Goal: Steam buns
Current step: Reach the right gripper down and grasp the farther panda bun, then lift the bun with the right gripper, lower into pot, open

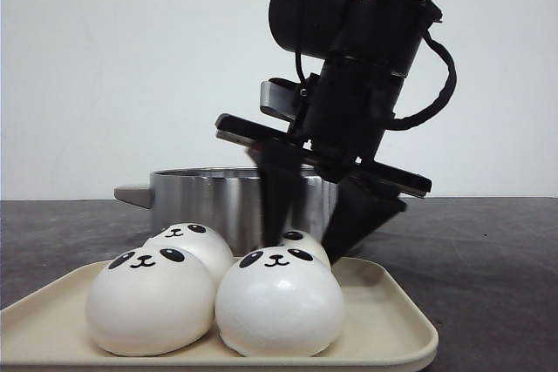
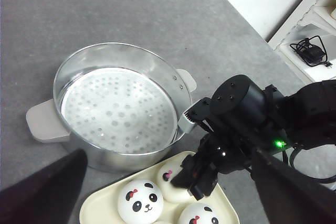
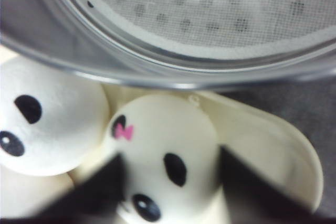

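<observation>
Several white panda-faced buns sit on a cream tray (image 1: pixel 392 324): front left (image 1: pixel 148 302), front right (image 1: pixel 279 302), back left (image 1: pixel 193 240) and back right (image 1: pixel 307 241). My right gripper (image 1: pixel 307 248) reaches down onto the back right bun, a dark finger on each side. In the right wrist view this bun (image 3: pixel 163 150) is between the fingers (image 3: pixel 89 192) and rests on the tray (image 3: pixel 273 156). My left gripper (image 2: pixel 168 153) is open and empty, high above the tray (image 2: pixel 100 211) and the right gripper (image 2: pixel 191 179).
A steel steamer pot (image 1: pixel 200 198) with grey handles stands just behind the tray; its perforated white liner (image 2: pixel 118 106) holds nothing. The pot rim (image 3: pixel 157 72) is close to the back right bun. The table's far edge and a cable (image 2: pixel 312 51) lie beyond.
</observation>
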You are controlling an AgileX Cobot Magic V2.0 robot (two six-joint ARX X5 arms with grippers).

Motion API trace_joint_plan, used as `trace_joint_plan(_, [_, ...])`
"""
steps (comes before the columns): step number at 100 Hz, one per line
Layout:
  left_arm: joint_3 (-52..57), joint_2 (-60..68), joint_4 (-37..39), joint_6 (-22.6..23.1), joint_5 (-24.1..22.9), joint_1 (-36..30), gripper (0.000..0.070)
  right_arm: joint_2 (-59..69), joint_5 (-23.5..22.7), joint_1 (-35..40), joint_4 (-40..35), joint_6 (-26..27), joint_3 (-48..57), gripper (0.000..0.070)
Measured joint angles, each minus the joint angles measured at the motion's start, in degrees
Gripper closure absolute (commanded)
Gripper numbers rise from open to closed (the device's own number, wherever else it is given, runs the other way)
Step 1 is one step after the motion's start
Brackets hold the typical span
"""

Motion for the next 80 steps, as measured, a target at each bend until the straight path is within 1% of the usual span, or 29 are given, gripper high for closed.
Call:
trace_joint_plan(26, [0.00, 0.00, -0.09, 0.00, -0.02, 0.00, 0.0104, -0.92, -0.46, -0.02, -0.72, -0.02, -0.02, 0.0694])
trace_joint_plan(36, [0.00, 0.00, -0.17, 0.00, -0.02, 0.00, 0.0104, -4.81, -3.58, 0.48, -2.82, -0.28, 0.00, 0.0694])
trace_joint_plan(44, [0.02, 0.00, -0.11, 0.00, -0.04, 0.00, 0.0104, -10.03, -3.65, 1.84, -3.82, -0.72, 1.09, 0.0694])
trace_joint_plan(52, [0.00, 0.00, 0.33, 0.00, -0.02, 0.00, 0.0104, -15.12, -1.49, 3.41, -3.17, -1.49, 3.50, 0.0694])
trace_joint_plan(61, [0.00, 0.00, 1.31, 0.00, -0.04, 0.00, 0.0104, -19.06, 2.58, 4.44, -1.14, -2.97, 6.43, 0.0694])
trace_joint_plan(70, [0.00, 0.00, 1.99, 0.00, -0.04, 0.00, 0.0104, -19.69, 6.84, 3.45, -0.26, -5.42, 10.56, 0.0694])
trace_joint_plan(80, [0.00, 0.02, 2.47, 0.00, -0.13, 0.00, 0.0104, -17.40, 7.89, 0.35, -0.44, -8.98, 16.37, 0.0694])
